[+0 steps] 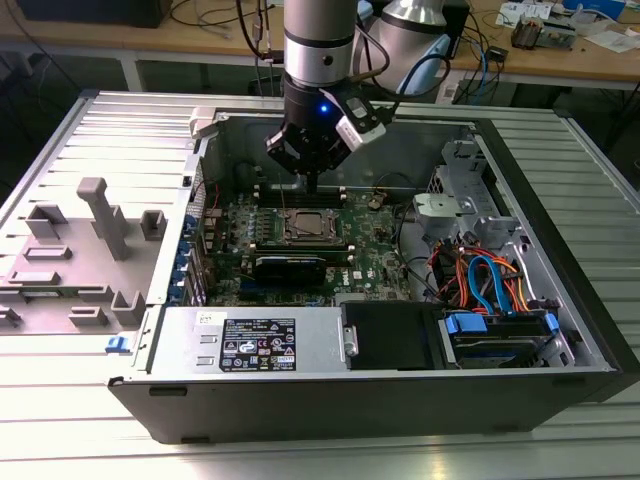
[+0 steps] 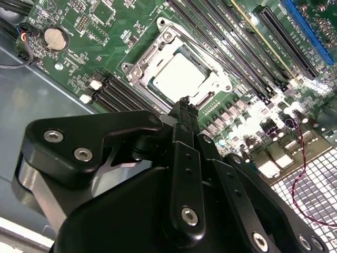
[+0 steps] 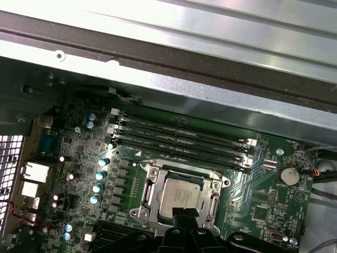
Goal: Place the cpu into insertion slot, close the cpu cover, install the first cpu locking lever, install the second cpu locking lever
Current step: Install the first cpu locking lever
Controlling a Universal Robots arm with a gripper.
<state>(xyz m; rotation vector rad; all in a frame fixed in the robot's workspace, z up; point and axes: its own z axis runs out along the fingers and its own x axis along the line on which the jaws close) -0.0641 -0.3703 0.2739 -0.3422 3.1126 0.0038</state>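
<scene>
**A:** Where's the chip?

**B:** The chip (image 3: 180, 197) lies flat in the socket (image 3: 139, 212), mid-way across the green board (image 1: 370, 265) and toward the far wall of the case (image 1: 410, 150). The cover (image 3: 216, 196) frames it and looks folded down.

**A:** How would it handle?

**B:** Light and stiff, and I'd judge it delicate underneath, so hold it by the edges only. The cover is thin metal, best pressed at its free edge.

**A:** And the arm?

**B:** The arm (image 1: 318, 60) hangs over the socket. Its jaws look pinched together with nothing visible between them, tips just beside the socket's edge.

**A:** Anything unclear?

**B:** One thin locking lever stands up, unlatched, but I can't make out the other, so I can't tell whether it's latched. In both wrist views the jaws hide one edge of the socket.
</scene>
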